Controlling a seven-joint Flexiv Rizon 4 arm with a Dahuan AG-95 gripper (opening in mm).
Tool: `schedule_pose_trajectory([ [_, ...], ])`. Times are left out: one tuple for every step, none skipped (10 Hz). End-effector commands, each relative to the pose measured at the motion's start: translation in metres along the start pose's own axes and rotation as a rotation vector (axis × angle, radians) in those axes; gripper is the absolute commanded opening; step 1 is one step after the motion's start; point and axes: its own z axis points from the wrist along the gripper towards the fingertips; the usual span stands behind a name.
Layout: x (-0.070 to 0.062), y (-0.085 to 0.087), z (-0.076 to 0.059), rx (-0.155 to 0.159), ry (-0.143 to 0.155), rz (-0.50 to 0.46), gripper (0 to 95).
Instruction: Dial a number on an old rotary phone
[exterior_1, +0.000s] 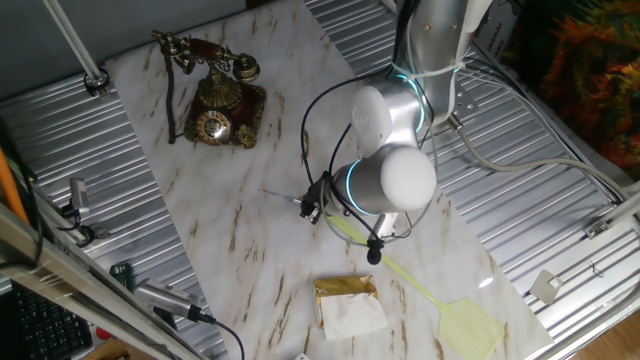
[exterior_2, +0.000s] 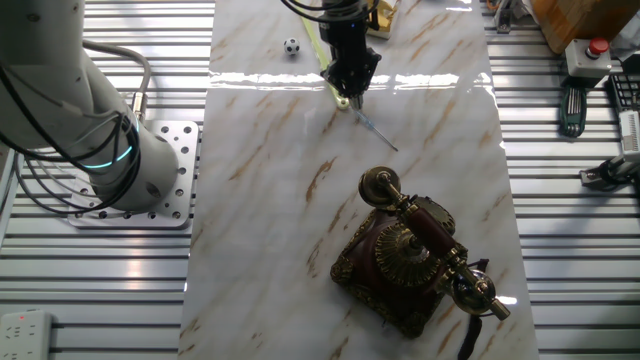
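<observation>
The old rotary phone stands at about five o'clock on the marble-patterned bench, handset across its cradle. Well apart, near twelve o'clock, the pincer points down, its tips closed around a thin rod slanting toward the phone. A small black-and-white ball lies at eleven o'clock.
</observation>
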Motion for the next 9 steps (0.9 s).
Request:
schedule_pose_trajectory([
  [-0.0001, 0.0001, 0.0004, 0.003, 0.006, 0.002, 0.0],
  [-0.0002, 0.0000, 0.0005, 0.006, 0.011, 0.004, 0.0],
  [-0.0002, 0.0000, 0.0005, 0.006, 0.020, 0.003, 0.0],
  [-0.0002, 0.0000, 0.0005, 0.006, 0.028, 0.001, 0.0],
  [-0.0003, 0.0000, 0.0006, 0.006, 0.036, 0.002, 0.0],
  [-0.0004, -0.0001, 0.0009, 0.007, 0.038, 0.003, 0.0],
  [-0.0006, -0.0002, 0.0013, 0.008, 0.041, 0.002, 0.0],
  [-0.0008, -0.0003, 0.0018, 0.009, 0.043, 0.003, 0.0],
  [-0.0010, -0.0003, 0.0021, 0.011, 0.043, 0.001, 0.0],
])
